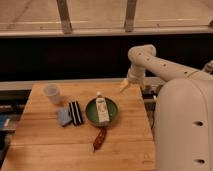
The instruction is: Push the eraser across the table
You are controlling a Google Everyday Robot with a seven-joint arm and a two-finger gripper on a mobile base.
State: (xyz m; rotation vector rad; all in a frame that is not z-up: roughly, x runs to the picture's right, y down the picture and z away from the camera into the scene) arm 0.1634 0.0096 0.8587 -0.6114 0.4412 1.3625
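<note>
You see the eraser, a small black block with thin pale stripes, lying flat left of centre on the table, its length running front to back. The tabletop is light-brown wooden planks. Your gripper hangs near the far right corner, well apart from the eraser.
</note>
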